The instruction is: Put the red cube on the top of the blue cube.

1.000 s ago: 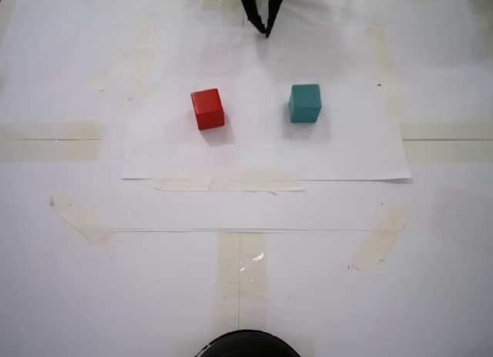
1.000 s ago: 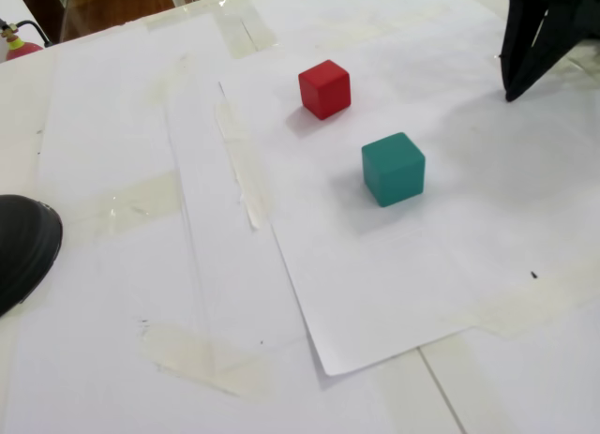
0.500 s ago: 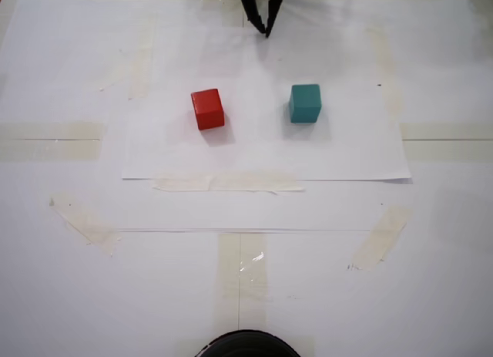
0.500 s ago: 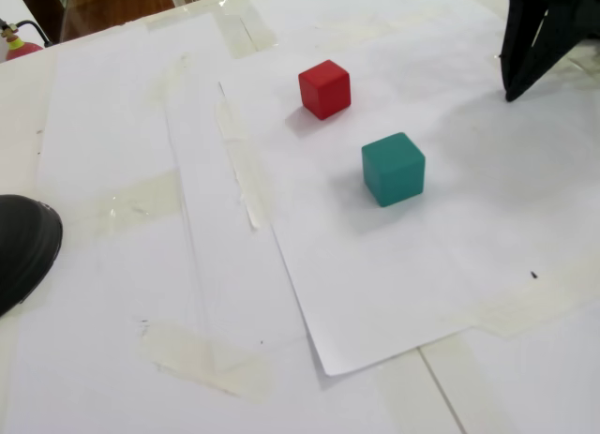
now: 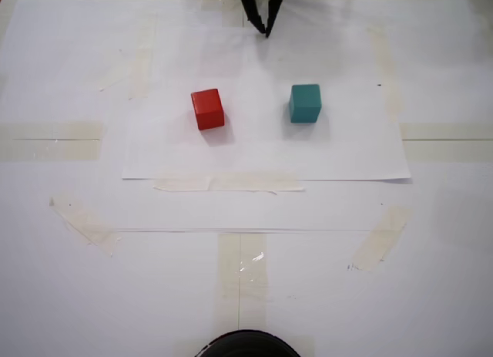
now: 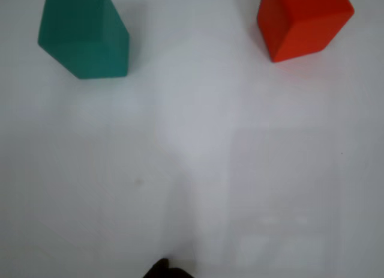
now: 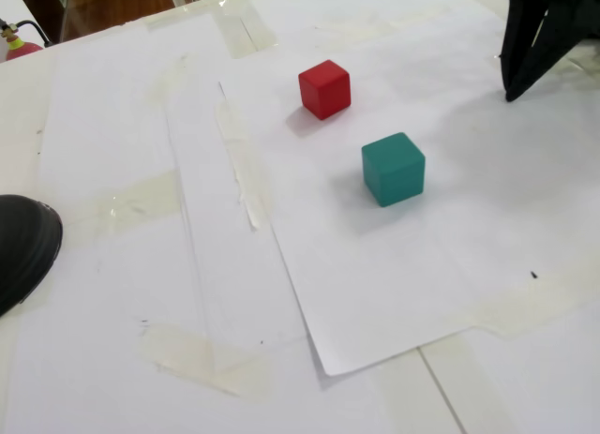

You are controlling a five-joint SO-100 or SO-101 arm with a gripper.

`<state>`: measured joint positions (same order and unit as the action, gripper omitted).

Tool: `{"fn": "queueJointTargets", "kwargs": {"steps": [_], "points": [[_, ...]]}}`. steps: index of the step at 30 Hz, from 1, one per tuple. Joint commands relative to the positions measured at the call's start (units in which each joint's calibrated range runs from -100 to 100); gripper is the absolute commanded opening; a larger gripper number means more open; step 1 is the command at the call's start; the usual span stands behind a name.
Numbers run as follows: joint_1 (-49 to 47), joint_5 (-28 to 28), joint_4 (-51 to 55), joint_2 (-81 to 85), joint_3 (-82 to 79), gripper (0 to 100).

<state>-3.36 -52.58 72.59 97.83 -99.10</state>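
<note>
The red cube (image 5: 208, 109) sits flat on a white paper sheet (image 5: 347, 160) taped to the surface (image 5: 431, 280), untouched. The blue cube (image 5: 305, 103) stands on the same sheet, well apart, to its right in the top-down fixed view; in the wrist view the red one lies upper right and the blue one upper left. Nothing is stacked; the task has not begun. The hand (image 5: 266, 27) hangs at the far edge of the sheet, clear of both cubes and roughly between them in line. Its fingers meet at a point, so it appears narrow and holds nothing. Judgement: the step in hand is the approach to red. Done well, the hand opens wider than the cube, squares to two opposite faces, and descends without nudging it.
</note>
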Motion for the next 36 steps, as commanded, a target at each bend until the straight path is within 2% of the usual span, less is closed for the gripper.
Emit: {"fn": "queueJointTargets", "kwargs": {"steps": [1,21,26,30,36], "points": [[0.0,0.4,0.4,-0.3,-0.8,0],[1.1,0.1,-0.1,-0.3,-0.8,0],[2.3,1.7,-1.9,-0.3,0.1,0],[2.5,3.8,-3.9,-3.8,5.6,0],[4.0,5.2,3.6,-15.5,23.2,0]]}}
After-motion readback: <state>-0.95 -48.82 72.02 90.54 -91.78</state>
